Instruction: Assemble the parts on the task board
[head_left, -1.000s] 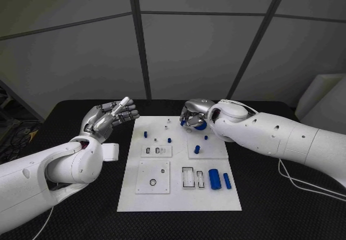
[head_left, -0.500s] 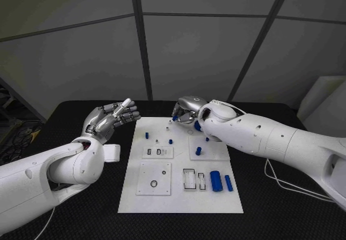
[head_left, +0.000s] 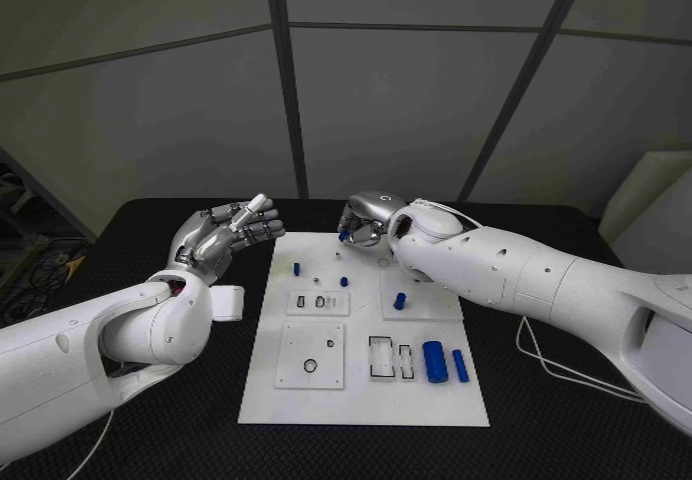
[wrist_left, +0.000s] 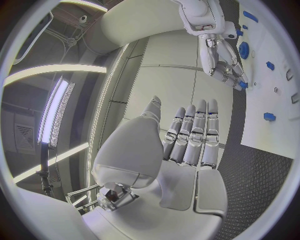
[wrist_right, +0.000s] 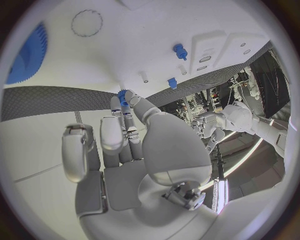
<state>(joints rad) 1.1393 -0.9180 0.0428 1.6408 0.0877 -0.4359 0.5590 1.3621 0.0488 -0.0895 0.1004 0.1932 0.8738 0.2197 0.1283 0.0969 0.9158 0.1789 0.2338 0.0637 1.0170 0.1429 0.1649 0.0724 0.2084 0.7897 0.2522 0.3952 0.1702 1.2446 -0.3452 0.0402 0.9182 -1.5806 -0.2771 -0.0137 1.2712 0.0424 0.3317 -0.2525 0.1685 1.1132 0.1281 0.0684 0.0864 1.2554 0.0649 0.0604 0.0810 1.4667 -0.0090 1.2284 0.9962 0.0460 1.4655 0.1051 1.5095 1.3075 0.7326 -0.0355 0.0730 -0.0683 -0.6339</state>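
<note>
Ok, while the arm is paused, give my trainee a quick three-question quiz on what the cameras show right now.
1. True or false: the left hand holds a blue part above the task board.
2. What does the right hand pinch at its fingertips? A) a small blue part B) a white cable C) nothing
3. Fill in: the two long blue cylinders lie near the board's ____ corner, on the robot's right.

Key
1. False: the left hand is raised beside the board, fingers apart, holding nothing.
2. A: a small blue part sits between thumb and fingertip at the board's far edge.
3. Near.
</note>
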